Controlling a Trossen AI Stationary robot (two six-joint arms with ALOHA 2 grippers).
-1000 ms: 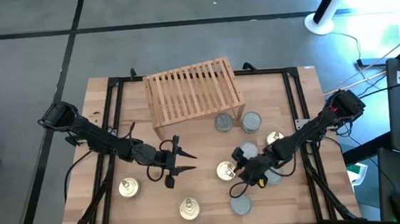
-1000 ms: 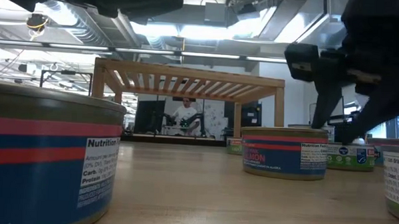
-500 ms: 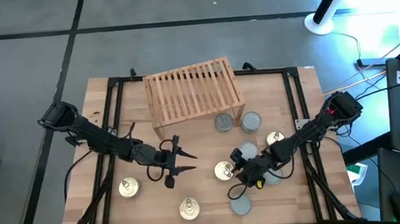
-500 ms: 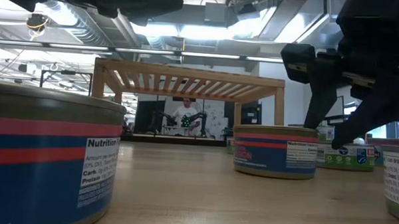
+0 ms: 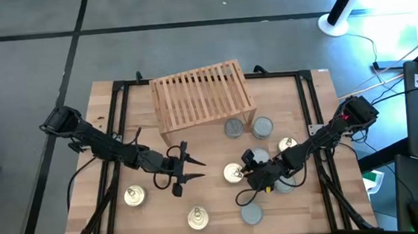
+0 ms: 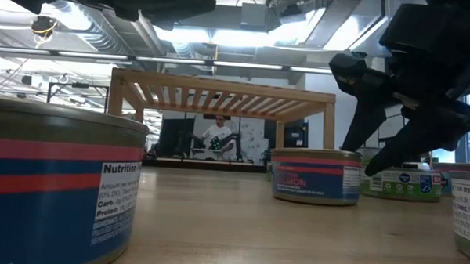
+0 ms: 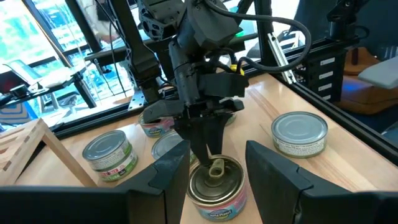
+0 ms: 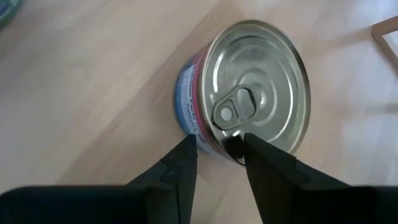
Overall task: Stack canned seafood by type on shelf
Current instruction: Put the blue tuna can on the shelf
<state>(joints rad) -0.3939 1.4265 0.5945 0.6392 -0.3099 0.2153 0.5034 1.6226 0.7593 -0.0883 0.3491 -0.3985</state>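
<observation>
Over gold-top tin [image 8: 249,102]; right claw [image 8: 219,163] part-open, fingertips at rim

Bright overhead ceiling light, window glare at the high view's upper right, blurred nearest tin [image 6: 57,184].

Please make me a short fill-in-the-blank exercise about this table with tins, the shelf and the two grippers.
1. The shelf carries ___ tins on its top.
2. The right gripper is open beside a tin whose top is ___ in colour.
3. The left gripper is ___ and holds nothing.
Missing words: no; gold; open
</observation>
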